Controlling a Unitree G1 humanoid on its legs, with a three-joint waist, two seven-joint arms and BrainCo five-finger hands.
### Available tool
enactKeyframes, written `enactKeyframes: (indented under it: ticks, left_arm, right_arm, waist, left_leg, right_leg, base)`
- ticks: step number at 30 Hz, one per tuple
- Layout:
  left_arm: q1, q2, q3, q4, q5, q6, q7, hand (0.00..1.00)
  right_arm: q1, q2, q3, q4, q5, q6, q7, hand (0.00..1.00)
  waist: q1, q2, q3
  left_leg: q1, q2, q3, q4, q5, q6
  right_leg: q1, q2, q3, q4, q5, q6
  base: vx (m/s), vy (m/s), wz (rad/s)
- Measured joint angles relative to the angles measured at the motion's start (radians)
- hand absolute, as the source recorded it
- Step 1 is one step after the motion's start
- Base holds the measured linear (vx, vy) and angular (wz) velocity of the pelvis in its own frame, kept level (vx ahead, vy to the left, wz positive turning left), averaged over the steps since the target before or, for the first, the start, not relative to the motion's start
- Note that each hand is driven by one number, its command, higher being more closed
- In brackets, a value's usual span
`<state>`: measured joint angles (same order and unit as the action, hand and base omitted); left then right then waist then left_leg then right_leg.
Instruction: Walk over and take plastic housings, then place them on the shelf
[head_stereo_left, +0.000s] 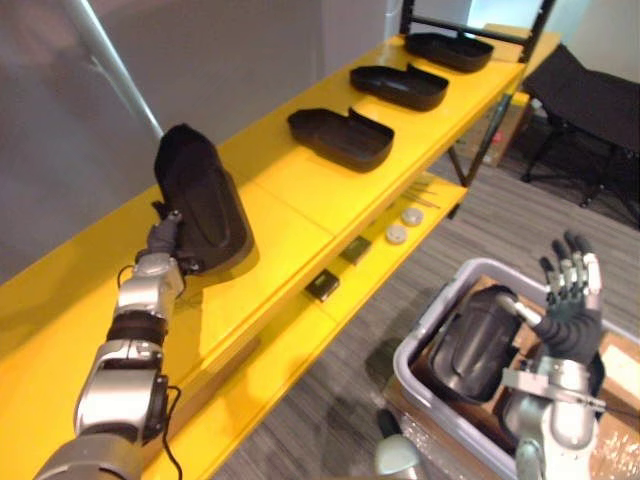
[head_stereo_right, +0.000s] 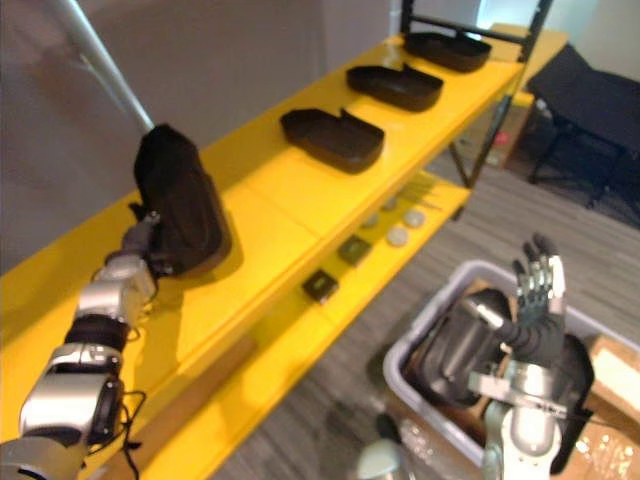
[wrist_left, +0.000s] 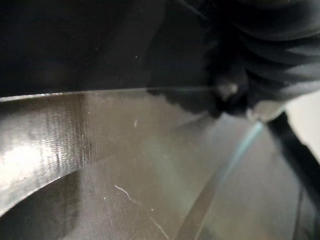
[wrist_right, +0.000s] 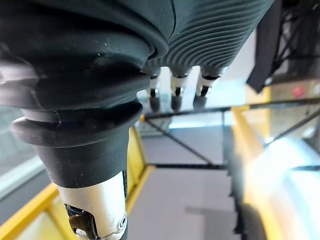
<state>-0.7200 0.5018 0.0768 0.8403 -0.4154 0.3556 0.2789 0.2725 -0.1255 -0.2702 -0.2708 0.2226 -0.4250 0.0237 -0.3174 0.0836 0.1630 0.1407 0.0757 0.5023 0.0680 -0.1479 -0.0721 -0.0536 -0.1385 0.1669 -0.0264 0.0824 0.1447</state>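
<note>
A black plastic housing (head_stereo_left: 203, 200) stands tilted on its edge on the top board of the yellow shelf (head_stereo_left: 290, 215). My left hand (head_stereo_left: 164, 236) is shut on its lower rim; its dark shell (wrist_left: 100, 45) shows close up in the left wrist view. Three more black housings (head_stereo_left: 340, 137) (head_stereo_left: 398, 85) (head_stereo_left: 448, 50) lie in a row farther along that board. My right hand (head_stereo_left: 570, 285) is raised with straight fingers (wrist_right: 175, 97) and holds nothing. It hovers over a grey bin (head_stereo_left: 425, 345) with further housings (head_stereo_left: 480, 340) inside.
On the lower yellow board lie two small black boxes (head_stereo_left: 322, 286) (head_stereo_left: 356, 250) and four pale round discs (head_stereo_left: 397, 234) (head_stereo_left: 412, 215). A black folding seat (head_stereo_left: 590, 100) stands at the back right. The bin rests on a cardboard box (head_stereo_left: 622, 365) on grey carpet.
</note>
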Motion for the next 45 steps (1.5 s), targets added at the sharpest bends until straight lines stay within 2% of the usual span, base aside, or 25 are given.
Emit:
enactKeyframes:
  ticks: [3, 8, 14, 15, 18, 23, 28, 35, 41, 45]
  left_arm:
    - [0.000, 0.000, 0.001, 0.043, -0.008, 0.028, 0.005, 1.00]
    - [0.005, 0.000, 0.031, 0.083, -0.001, 0.061, 0.011, 1.00]
    - [0.007, 0.000, 0.031, 0.106, -0.002, 0.063, 0.010, 1.00]
    - [0.008, 0.000, 0.030, 0.106, -0.001, 0.063, 0.009, 0.00]
    - [0.015, 0.000, 0.029, 0.106, -0.002, 0.062, 0.003, 0.00]
    - [0.015, 0.002, 0.025, 0.114, -0.006, 0.056, -0.007, 0.00]
    - [0.015, 0.003, 0.017, 0.114, -0.042, 0.032, -0.019, 0.00]
    - [0.015, 0.005, 0.016, 0.114, -0.035, 0.031, -0.020, 0.00]
    - [-0.025, 0.042, -0.011, 0.134, 0.130, 0.052, -0.008, 0.00]
    - [-0.112, 0.090, -0.011, 0.134, 0.231, 0.081, 0.035, 0.00]
  right_arm:
    - [0.017, -0.004, 0.001, 0.000, 0.000, 0.011, 0.000, 0.00]
    - [0.022, -0.025, 0.037, 0.000, 0.009, 0.018, 0.011, 0.00]
    - [0.023, -0.042, 0.039, -0.001, 0.020, 0.041, 0.023, 0.00]
    - [0.022, -0.043, 0.039, -0.001, 0.020, 0.042, 0.023, 0.00]
    - [0.022, -0.062, 0.039, -0.005, 0.020, 0.042, 0.027, 0.00]
    - [0.022, -0.066, 0.040, -0.006, 0.036, 0.042, 0.043, 0.00]
    - [0.022, -0.075, 0.039, -0.006, 0.045, 0.042, 0.044, 0.00]
    - [0.022, -0.077, 0.040, -0.007, 0.089, 0.042, 0.064, 0.00]
    - [0.022, -0.078, 0.093, -0.007, 0.125, 0.041, 0.065, 0.00]
    - [0.023, -0.078, 0.121, -0.006, 0.127, 0.040, 0.061, 0.00]
  waist:
    - [-0.004, 0.014, 0.008]
    - [-0.019, 0.019, 0.010]
    - [-0.028, 0.039, 0.029]
    - [-0.028, 0.041, 0.031]
    - [-0.029, 0.051, 0.039]
    - [-0.034, 0.051, 0.040]
    - [-0.038, 0.049, 0.041]
    - [-0.044, 0.049, 0.041]
    - [-0.051, 0.046, 0.043]
    - [-0.050, 0.046, 0.043]
  left_leg:
    - [0.001, 0.001, 0.000, 0.002, 0.000, 0.000]
    - [0.001, 0.001, 0.000, 0.008, 0.000, 0.000]
    - [0.011, -0.001, 0.010, 0.008, 0.000, 0.000]
    - [0.012, -0.001, 0.012, 0.008, 0.000, -0.001]
    - [0.017, -0.001, 0.025, 0.008, -0.001, -0.001]
    - [0.017, -0.001, 0.027, 0.008, -0.001, -0.001]
    - [0.017, -0.001, 0.028, 0.008, -0.001, -0.001]
    - [0.018, 0.000, 0.028, 0.008, -0.001, -0.002]
    - [0.017, 0.000, 0.028, 0.008, -0.001, -0.002]
    - [0.016, 0.000, 0.027, 0.007, -0.001, -0.002]
  right_leg:
    - [0.001, 0.001, 0.000, 0.000, 0.002, 0.001]
    - [0.002, -0.001, 0.002, 0.002, 0.005, 0.002]
    - [0.002, 0.000, 0.013, 0.005, 0.006, 0.003]
    - [0.002, 0.001, 0.015, 0.005, 0.006, 0.003]
    - [0.001, 0.003, 0.026, 0.005, 0.007, 0.004]
    - [-0.001, 0.003, 0.027, 0.005, 0.008, 0.004]
    - [-0.001, 0.003, 0.027, 0.005, 0.008, 0.004]
    - [0.002, 0.003, 0.027, 0.003, 0.009, 0.003]
    - [0.002, 0.003, 0.027, -0.001, 0.013, 0.003]
    - [0.003, 0.002, 0.026, -0.001, 0.015, 0.003]
  base:
    - [-0.07, -0.051, -0.04]
    - [-0.07, -0.047, -0.01]
    - [-0.06, -0.042, -0.06]
    - [-0.03, -0.043, -0.11]
    - [-0.04, -0.042, -0.09]
    - [-0.04, -0.039, -0.01]
    - [-0.03, -0.032, 0.00]
    - [-0.03, -0.031, 0.00]
    - [-0.03, -0.035, 0.00]
    - [0.00, 0.000, 0.00]
